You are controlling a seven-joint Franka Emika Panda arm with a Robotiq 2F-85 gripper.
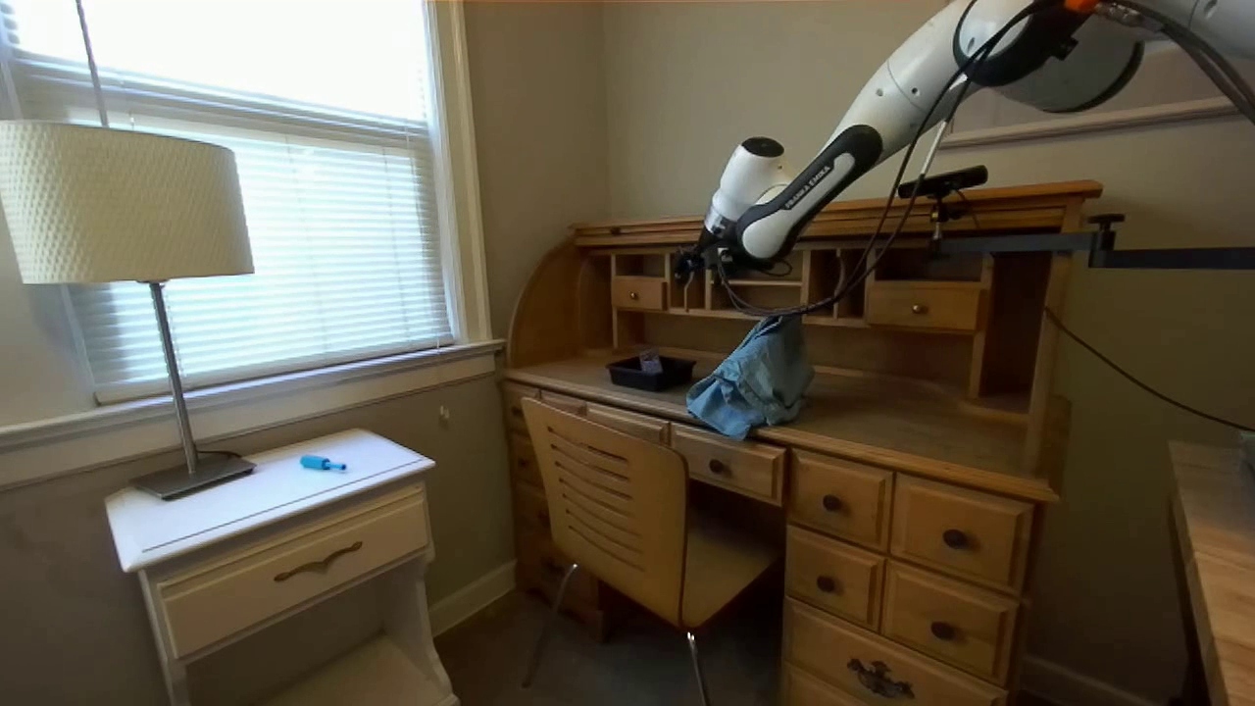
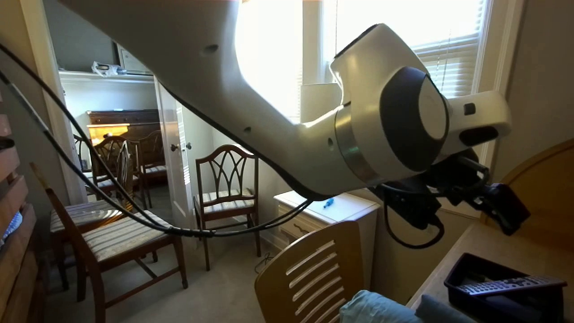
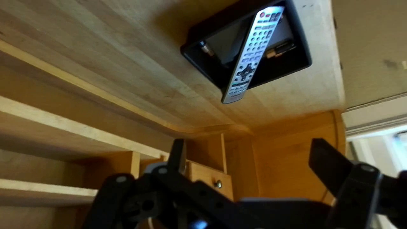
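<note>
My gripper (image 3: 248, 144) stands open in the wrist view, its black fingers wide apart with nothing between them. It hangs in the air above the wooden roll-top desk (image 1: 882, 412), before the cubbyholes. Nearest to it on the desktop is a black tray (image 3: 198, 36). A silver remote control (image 3: 254, 54) lies slanted in that tray, one end over the rim. Small battery-like items (image 3: 279, 49) rest in the tray beside it. In an exterior view the gripper (image 2: 506, 211) shows above the tray (image 2: 506, 309). A blue-grey cloth (image 1: 755, 378) lies crumpled at the desk's front edge.
A light wooden chair (image 1: 608, 490) is pushed against the desk. On a white nightstand (image 1: 284, 529) stand a lamp (image 1: 123, 201) and a small blue tool (image 1: 322, 463). A camera on a bracket (image 1: 941, 183) juts over the desk. Cables (image 2: 215, 233) loop from the arm.
</note>
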